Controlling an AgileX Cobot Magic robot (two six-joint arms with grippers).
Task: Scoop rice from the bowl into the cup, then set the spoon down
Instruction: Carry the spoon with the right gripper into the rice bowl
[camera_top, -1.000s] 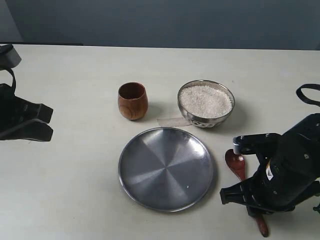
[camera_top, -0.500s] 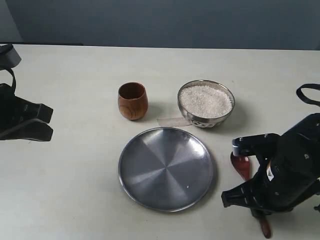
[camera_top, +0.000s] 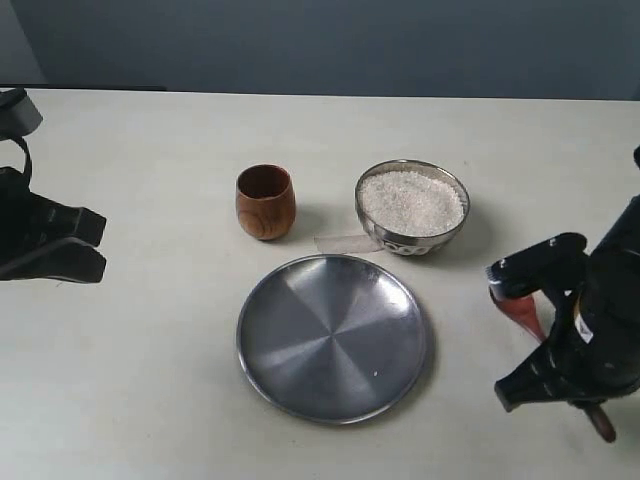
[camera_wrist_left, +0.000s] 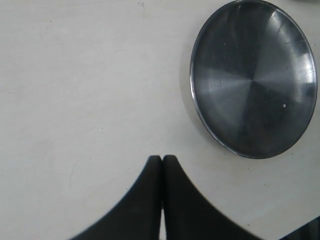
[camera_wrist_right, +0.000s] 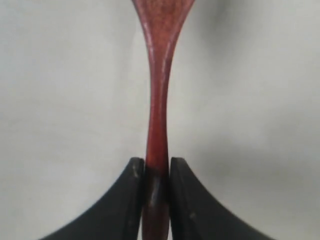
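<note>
The reddish-brown wooden spoon is held near the table's front right, its handle clamped between the jaws of my right gripper, which is shut on it. In the exterior view that gripper covers the middle of the spoon, and the handle's tip pokes out below it. The steel bowl heaped with white rice stands behind the plate, with the brown wooden cup to its left. My left gripper is shut on nothing at the far left.
A large flat steel plate lies in front of cup and bowl, also seen in the left wrist view. A small pale strip lies on the table beside the bowl's base.
My right gripper has moved to the right with the spoon in it, and the spoon's head has shifted right and away from the plate. The left arm has not moved.
</note>
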